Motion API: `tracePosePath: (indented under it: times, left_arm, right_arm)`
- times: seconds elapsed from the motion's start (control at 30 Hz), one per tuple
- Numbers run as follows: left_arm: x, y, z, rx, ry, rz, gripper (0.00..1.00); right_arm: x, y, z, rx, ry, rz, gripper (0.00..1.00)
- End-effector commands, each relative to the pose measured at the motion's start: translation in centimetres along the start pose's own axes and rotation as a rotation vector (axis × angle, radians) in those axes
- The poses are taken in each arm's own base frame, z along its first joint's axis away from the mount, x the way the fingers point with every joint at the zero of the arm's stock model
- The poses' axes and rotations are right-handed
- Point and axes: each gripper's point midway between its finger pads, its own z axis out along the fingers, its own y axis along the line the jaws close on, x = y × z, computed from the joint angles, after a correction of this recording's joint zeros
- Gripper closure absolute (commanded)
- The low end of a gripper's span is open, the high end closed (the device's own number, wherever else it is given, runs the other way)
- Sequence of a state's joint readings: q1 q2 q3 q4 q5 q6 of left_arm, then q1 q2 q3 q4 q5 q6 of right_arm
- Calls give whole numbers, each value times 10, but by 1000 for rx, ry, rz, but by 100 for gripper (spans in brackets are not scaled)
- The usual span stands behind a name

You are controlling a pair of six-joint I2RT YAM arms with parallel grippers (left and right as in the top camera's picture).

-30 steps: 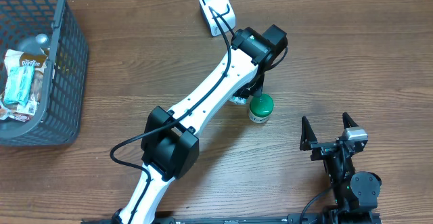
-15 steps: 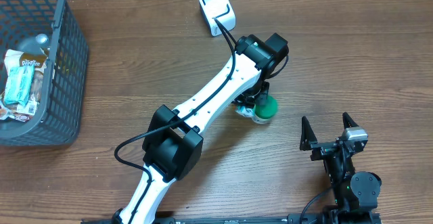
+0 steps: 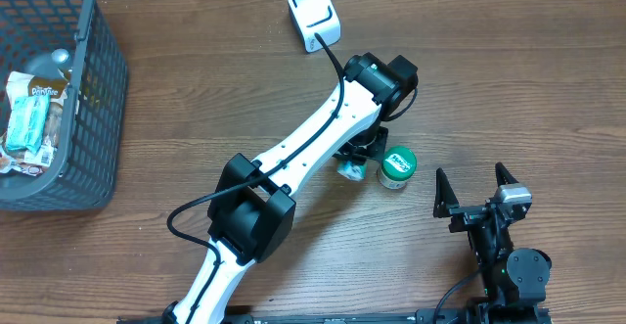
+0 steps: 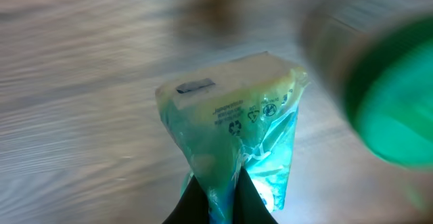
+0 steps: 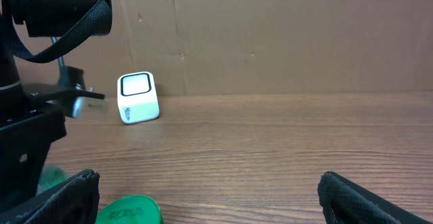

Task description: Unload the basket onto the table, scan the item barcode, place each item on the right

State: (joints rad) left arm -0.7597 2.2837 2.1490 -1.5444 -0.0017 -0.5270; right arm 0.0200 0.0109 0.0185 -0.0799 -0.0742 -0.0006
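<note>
Left gripper [image 4: 222, 195]: fingers together, clamped on the lower edge of a teal and clear plastic packet [image 4: 230, 119], whose printed end points away from the wrist camera. No barcode can be made out on the visible face. From overhead, the packet [image 3: 350, 170] sits under the left wrist, on the robot's side of the white scanner [image 3: 314, 13] and well apart from it. A green-lidded jar [image 3: 397, 166] stands upright on the wooden table [image 3: 509, 69], also on the robot's side of the scanner and further right. Contact between the jar and packet cannot be determined. Right gripper [image 3: 469, 172]: fingers spread wide, holding nothing, well apart from the scanner toward the robot's right. A grey basket [image 3: 93, 99] of goods stands far left of the scanner.
</note>
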Motion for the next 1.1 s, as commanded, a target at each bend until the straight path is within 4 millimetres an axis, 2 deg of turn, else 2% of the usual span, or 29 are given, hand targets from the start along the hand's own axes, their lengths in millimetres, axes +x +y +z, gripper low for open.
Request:
tracePosePath:
  times: [0.0,0.1,0.17,0.47,0.63,0.73,0.87,0.97,1.07]
  left_arm:
    - [-22,46,-14,-254,-169,-126,96]
    - [-27,62,-16,-342,-218,-165,96]
    - [-26,63,-11,-343,-207,-177,96]
    - [-10,53,35,-284,-98,-167,96]
    - [-6,30,62,-112,-11,-62,94]
    - [-8,30,70,-77,0,-60,83]
    - [-12,38,73,-40,20,-61,81]
    - [-13,38,72,65,63,-16,73]
    - [-16,39,69,186,99,-3,57]
  right_arm:
    - [3,-2,0,6,0,-4,0]
    - [3,-2,0,6,0,-4,0]
    - [3,-2,0,6,0,-4,0]
    - [3,-2,0,6,0,-4,0]
    - [3,-2,0,6,0,-4,0]
    - [3,-2,0,6,0,-4,0]
    - [3,-2,0,6,0,-4,0]
    - [3,-2,0,6,0,-4,0]
    - [3,-2,0,6,0,-4,0]
